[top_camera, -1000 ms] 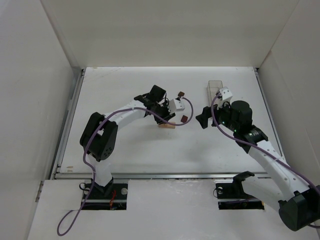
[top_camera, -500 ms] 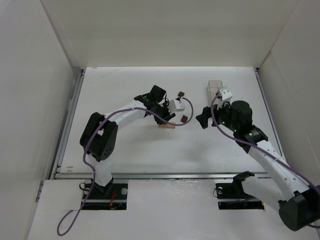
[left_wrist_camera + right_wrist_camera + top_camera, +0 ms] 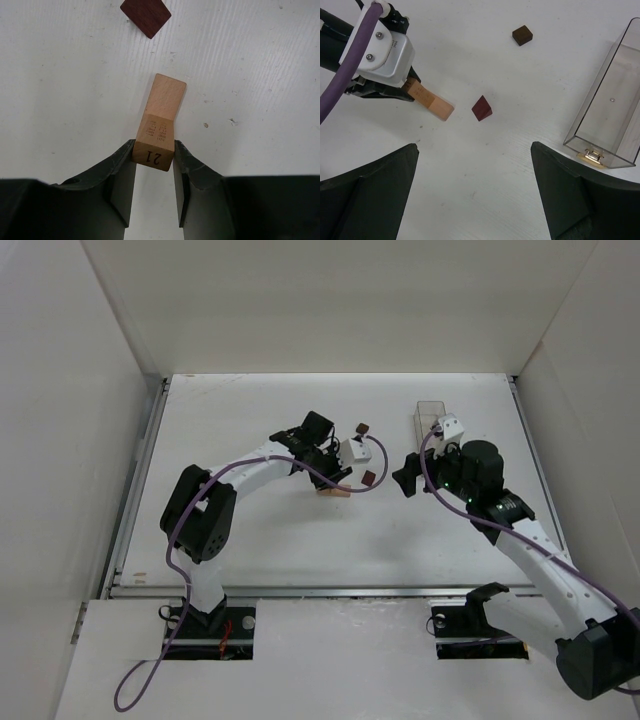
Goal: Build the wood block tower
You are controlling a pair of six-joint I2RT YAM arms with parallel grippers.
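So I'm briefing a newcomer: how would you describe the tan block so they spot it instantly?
Start at the left hand, mid-table: it is shut on one end of the tan block. It is the only long, light piece, stamped 21 on its end; the two dark pieces nearby are small, a brown cube and a red wedge.

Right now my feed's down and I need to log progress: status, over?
Left gripper shut on tan block. Right gripper open, empty. Dark cube and dark red wedge loose, nothing stacked. Clear box aside, nothing blocking.
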